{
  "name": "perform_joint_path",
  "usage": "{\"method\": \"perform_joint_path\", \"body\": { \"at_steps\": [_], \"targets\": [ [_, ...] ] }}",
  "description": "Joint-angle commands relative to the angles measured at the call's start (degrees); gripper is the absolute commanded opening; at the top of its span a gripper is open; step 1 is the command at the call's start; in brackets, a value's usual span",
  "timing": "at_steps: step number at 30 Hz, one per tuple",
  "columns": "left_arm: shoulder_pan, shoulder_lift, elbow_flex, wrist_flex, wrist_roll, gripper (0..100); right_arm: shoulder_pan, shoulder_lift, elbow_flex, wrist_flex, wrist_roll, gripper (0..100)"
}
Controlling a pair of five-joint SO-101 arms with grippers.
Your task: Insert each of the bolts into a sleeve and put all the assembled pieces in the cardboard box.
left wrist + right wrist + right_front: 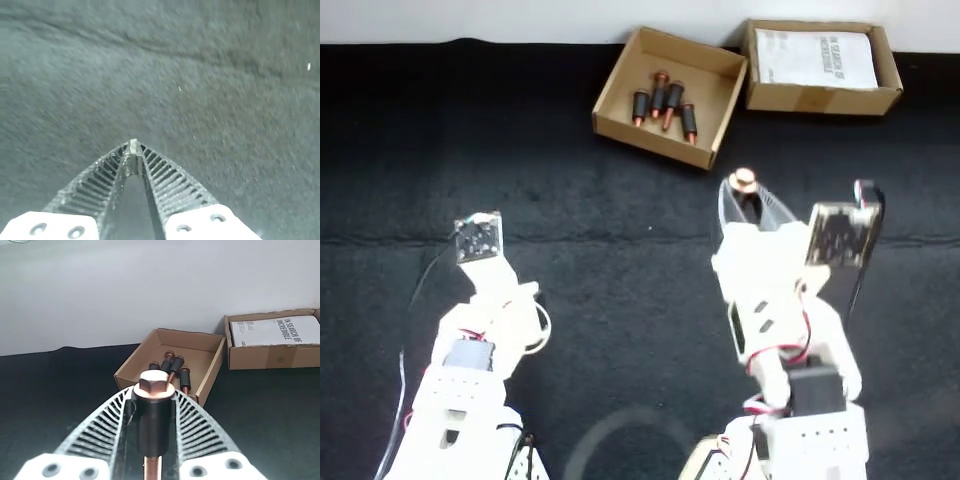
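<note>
1. We see the right hand point(155, 390) clamped on a dark sleeve point(154, 425), with one finger on either side of it.
2. A copper bolt point(155, 384) runs through that sleeve. Its hexagonal head sits at the far end and its threaded shank sticks out at the near end.
3. This held piece hangs above the black desk point(520, 170), just near of the cardboard box point(715, 90) and slightly to its right.
4. The cardboard box stands open at the far middle of the desk, with four assembled pieces point(662, 105) lying side by side inside it.
5. We find the left hand point(133, 147) with its fingers together and nothing between them, low over bare desk at the near left.
6. A second box point(820, 97) stands at the far right, just beside the first, and holds a white booklet point(817, 57).
</note>
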Motion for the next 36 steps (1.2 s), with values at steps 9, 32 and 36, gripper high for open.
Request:
{"method": "perform_joint_path", "body": {
  "at_steps": [9,32,36],
  "targets": [
    [-1.7,-0.5,0.5,-1.8,0.1,1,0.2,29.0,-24.1,-0.2,0.2,0.7],
    [-3.9,-0.5,0.5,-2.1,0.3,1,2.4,87.6,-77.0,-2.3,0.4,0.7],
    [-4.0,-0.5,0.5,-2.1,0.2,1,2.9,95.8,-80.9,-2.7,0.4,0.7]
  ]
}}
